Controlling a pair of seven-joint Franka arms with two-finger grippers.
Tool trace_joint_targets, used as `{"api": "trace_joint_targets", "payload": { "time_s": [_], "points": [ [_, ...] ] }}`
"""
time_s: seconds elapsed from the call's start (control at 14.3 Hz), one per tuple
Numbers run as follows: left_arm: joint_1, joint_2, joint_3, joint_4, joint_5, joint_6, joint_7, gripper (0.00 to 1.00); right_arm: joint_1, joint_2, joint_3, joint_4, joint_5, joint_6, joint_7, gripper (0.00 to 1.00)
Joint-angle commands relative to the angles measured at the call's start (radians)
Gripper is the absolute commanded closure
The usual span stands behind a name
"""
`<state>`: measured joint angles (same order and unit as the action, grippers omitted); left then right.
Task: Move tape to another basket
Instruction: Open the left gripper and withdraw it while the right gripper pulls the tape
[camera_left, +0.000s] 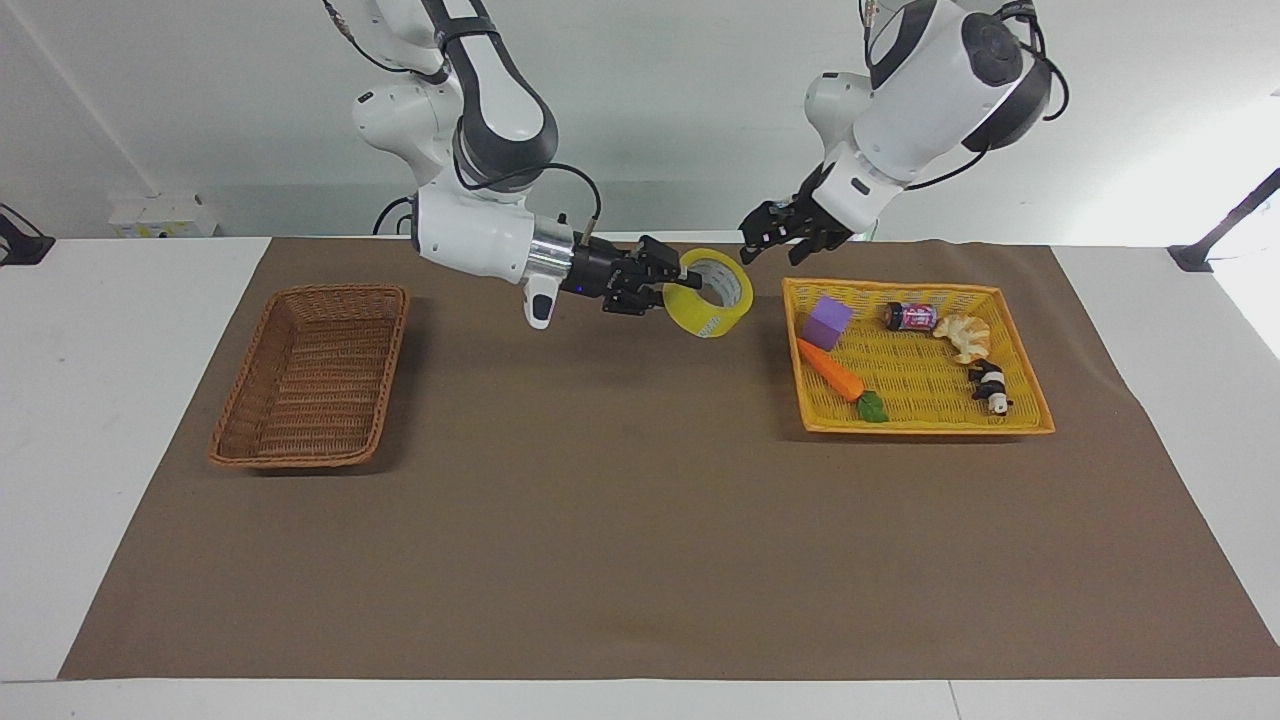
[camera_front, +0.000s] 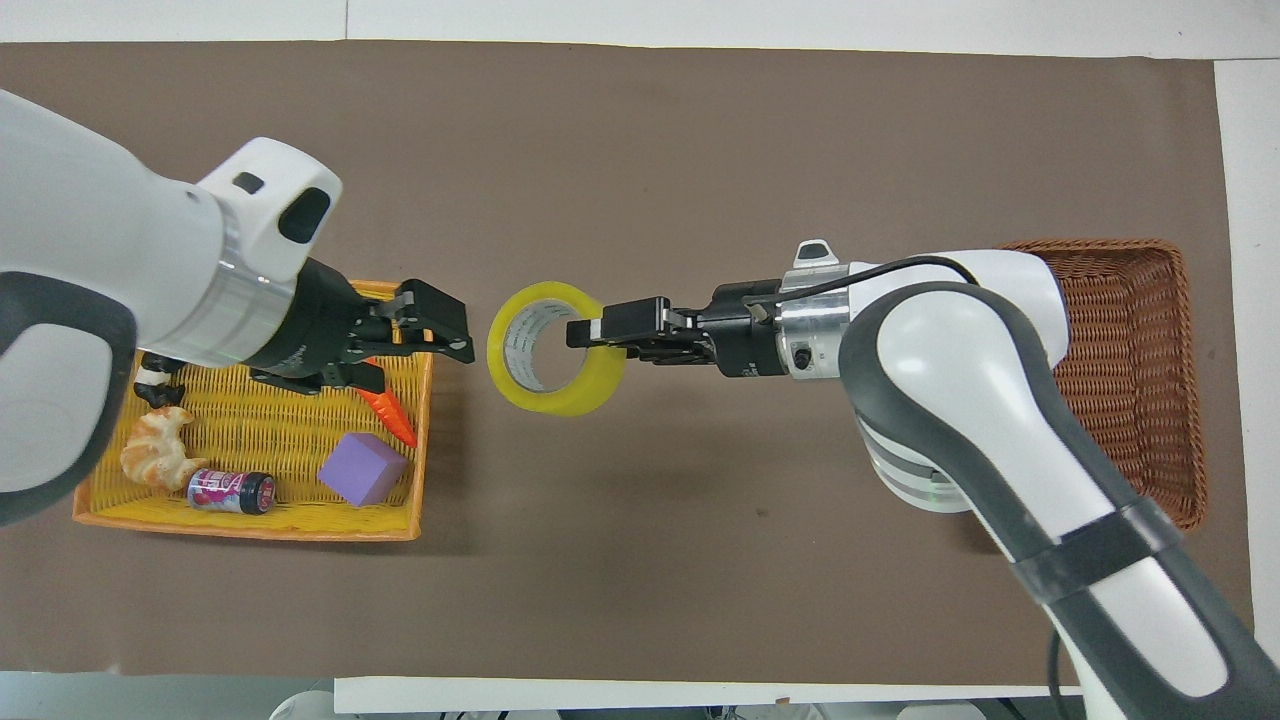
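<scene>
The yellow tape roll (camera_left: 702, 322) hangs in the air over the brown mat between the two baskets, and it also shows in the overhead view (camera_front: 590, 390). My right gripper (camera_left: 676, 279) is shut on the roll's rim, one finger inside the core (camera_front: 592, 333). My left gripper (camera_left: 778, 233) is open and empty, raised over the corner of the yellow tray; it also shows in the overhead view (camera_front: 437, 323). The brown wicker basket (camera_left: 268, 440) stands empty at the right arm's end of the table (camera_front: 1190, 300).
The yellow-orange tray (camera_left: 1020, 395) at the left arm's end holds a purple cube (camera_left: 829, 321), a toy carrot (camera_left: 833, 372), a small can (camera_left: 910, 316), a croissant (camera_left: 964, 335) and a panda figure (camera_left: 990, 386). A brown mat (camera_left: 620, 520) covers the table.
</scene>
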<state>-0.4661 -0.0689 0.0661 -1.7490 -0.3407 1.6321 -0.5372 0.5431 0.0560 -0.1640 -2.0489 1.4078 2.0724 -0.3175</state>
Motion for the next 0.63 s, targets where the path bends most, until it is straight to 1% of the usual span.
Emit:
{"api": "trace_joint_targets", "payload": {
  "time_s": [0.0,0.07,0.21,0.35,0.42,0.56],
  "points": [
    [0.078,-0.035,-0.005,-0.062,0.161,-0.025,0.063,0.08,-0.154,-0.012,0.001,-0.001,-0.068,-0.139,-0.044,1.0],
    [0.122,-0.048,-0.005,-0.093,0.187,-0.023,0.115,0.08,-0.216,-0.013,0.001,-0.001,-0.122,-0.185,-0.072,1.0],
    [0.22,-0.083,-0.005,-0.162,0.19,-0.021,0.242,0.08,-0.334,-0.013,0.001,0.003,-0.19,-0.274,-0.097,1.0],
    [0.331,-0.113,-0.005,-0.214,0.19,-0.032,0.325,0.0,-0.458,-0.012,0.0,0.019,-0.269,-0.374,-0.098,1.0],
    [0.374,-0.114,-0.005,-0.211,0.19,-0.043,0.324,0.0,-0.544,-0.008,0.001,0.035,-0.33,-0.427,-0.109,1.0],
    [0.392,-0.112,-0.003,-0.21,0.193,-0.048,0.322,0.0,-0.682,-0.004,0.0,0.049,-0.397,-0.545,-0.193,1.0]
  ]
}}
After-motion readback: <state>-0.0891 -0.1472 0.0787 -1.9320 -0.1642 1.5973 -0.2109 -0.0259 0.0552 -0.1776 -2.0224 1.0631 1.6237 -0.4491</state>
